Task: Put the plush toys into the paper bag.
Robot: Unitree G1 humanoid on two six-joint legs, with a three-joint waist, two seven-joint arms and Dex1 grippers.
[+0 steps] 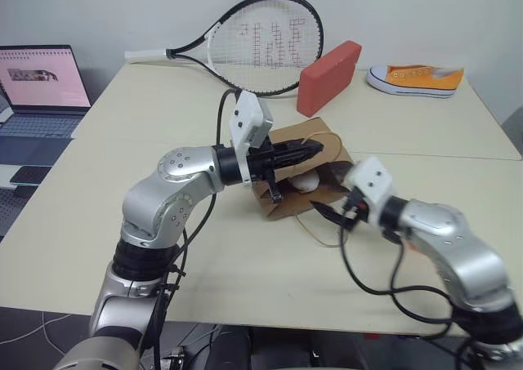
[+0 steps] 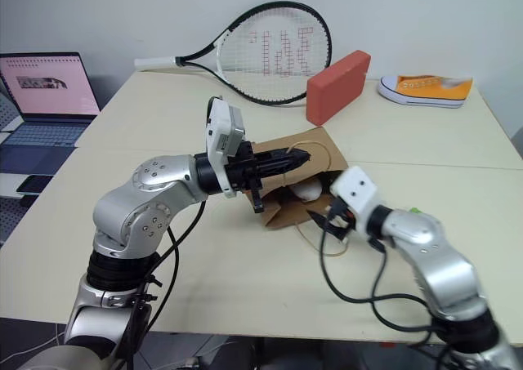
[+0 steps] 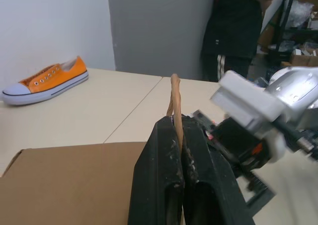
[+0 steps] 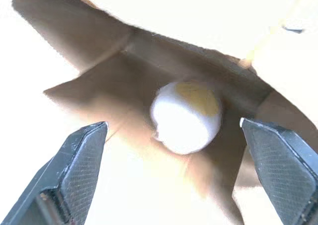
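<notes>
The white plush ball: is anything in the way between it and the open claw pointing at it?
Nothing visible is. In the right wrist view the white plush ball lies inside the mouth of the paper bag, with open space between it and the right gripper. The left gripper pinches a bag handle, off to one side.

brown paper bag (image 1: 288, 200) lying on its side on the table, mouth open; round white plush toy (image 4: 186, 116), yellow face, inside.

wall (image 1: 98, 11): plain, pale | bench (image 1: 245, 280): cream top, seam running across it | side desk (image 1: 12, 153) to the left: open laptop (image 1: 41, 88), pink screen | beyond the bench: person (image 3: 233, 31) standing in dark clothes
</notes>
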